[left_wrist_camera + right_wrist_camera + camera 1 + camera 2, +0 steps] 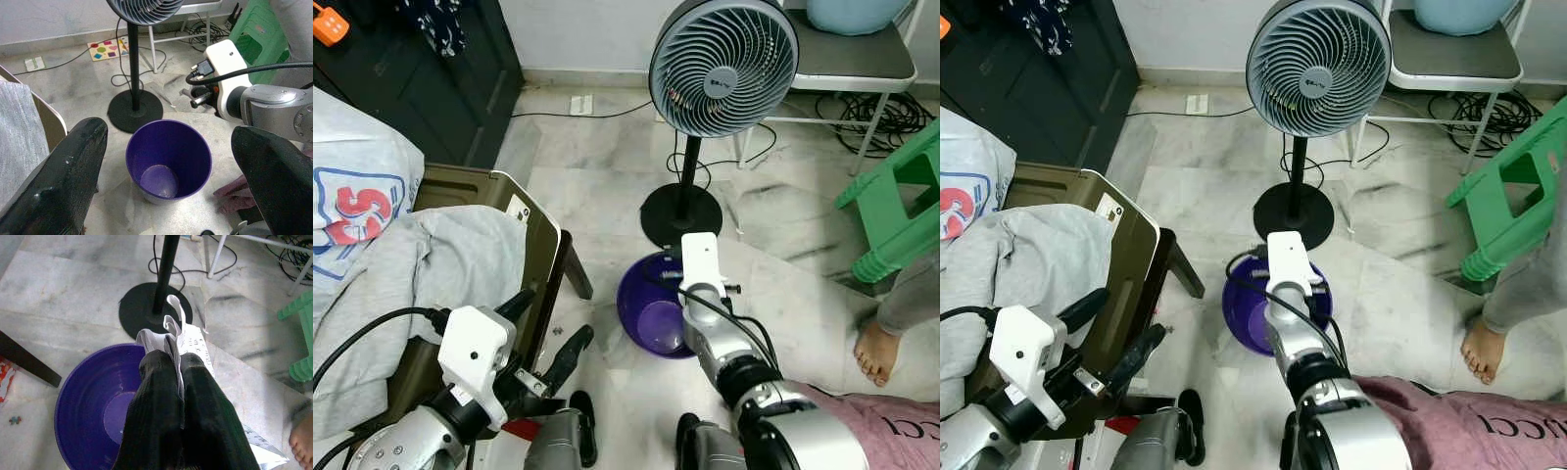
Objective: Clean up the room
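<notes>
While the right arm reaches out over the floor, the scene sorts like this, largest first:

Fan [723,67]: stands on a round black base just beyond the bin, cable trailing behind it.

Open box: by the robot's left side, grey cloth draped across it.

Purple bin [169,160]: upright on the marble floor, mouth open, nothing to be made out inside; it sits between the fan base and the robot.

Right gripper [176,363]: fingers pinched together on a crumpled white paper [172,331], hanging at the bin's far-right rim.

Left gripper [171,161]: fingers spread wide, holding nothing, aimed at the bin from the box side.

Key relation: the paper hangs above the rim's edge nearest the fan base, partly outside the mouth; the bin's centre lies back toward the robot and slightly left, so I judge a small pull inward precedes release.

Views: the right wrist view shows the paper; the head views hide it behind the wrist housing.
</notes>
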`<state>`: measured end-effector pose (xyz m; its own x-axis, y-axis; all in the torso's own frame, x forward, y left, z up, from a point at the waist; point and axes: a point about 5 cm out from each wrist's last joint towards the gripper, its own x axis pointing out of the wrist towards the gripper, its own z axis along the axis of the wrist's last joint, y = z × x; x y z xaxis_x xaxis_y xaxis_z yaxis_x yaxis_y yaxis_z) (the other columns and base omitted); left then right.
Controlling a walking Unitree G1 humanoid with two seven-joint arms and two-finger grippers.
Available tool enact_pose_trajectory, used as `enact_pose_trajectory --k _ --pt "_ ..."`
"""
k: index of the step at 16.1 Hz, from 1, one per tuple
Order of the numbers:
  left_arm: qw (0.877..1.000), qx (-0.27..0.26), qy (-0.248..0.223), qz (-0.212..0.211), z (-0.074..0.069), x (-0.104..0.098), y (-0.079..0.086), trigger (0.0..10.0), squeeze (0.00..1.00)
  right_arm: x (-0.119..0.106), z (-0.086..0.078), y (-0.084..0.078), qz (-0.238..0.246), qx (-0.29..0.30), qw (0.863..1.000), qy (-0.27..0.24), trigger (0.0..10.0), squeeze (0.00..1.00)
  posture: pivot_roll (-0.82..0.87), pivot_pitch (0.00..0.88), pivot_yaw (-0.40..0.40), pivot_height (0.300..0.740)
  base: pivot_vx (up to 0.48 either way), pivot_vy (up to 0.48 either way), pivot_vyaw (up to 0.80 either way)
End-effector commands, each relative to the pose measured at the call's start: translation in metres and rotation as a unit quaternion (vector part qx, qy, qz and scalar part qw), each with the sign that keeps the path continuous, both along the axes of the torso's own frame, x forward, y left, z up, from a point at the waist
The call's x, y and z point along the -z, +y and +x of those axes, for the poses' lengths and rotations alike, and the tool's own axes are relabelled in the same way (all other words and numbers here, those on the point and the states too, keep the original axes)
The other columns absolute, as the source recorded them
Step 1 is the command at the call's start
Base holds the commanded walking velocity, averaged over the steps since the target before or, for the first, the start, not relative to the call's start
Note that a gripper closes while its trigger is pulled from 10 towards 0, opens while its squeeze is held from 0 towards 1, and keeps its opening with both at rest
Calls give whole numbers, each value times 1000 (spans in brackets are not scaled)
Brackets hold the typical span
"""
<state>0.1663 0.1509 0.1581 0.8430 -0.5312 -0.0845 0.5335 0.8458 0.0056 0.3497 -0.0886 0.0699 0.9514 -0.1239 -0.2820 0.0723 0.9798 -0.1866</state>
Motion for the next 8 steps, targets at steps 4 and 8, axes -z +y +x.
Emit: enact_pose_trajectory --k 4,8 --pt "1000 -6 6 9 -2 0 2 10000 0 12 -7 3 23 0 1000 17 10000 1000 191 346 85 740 0 0 0" --pt "1000 -8 4 7 0 0 1 10000 0 12 -7 1 21 3 1000 15 10000 1000 187 347 84 740 0 0 0"
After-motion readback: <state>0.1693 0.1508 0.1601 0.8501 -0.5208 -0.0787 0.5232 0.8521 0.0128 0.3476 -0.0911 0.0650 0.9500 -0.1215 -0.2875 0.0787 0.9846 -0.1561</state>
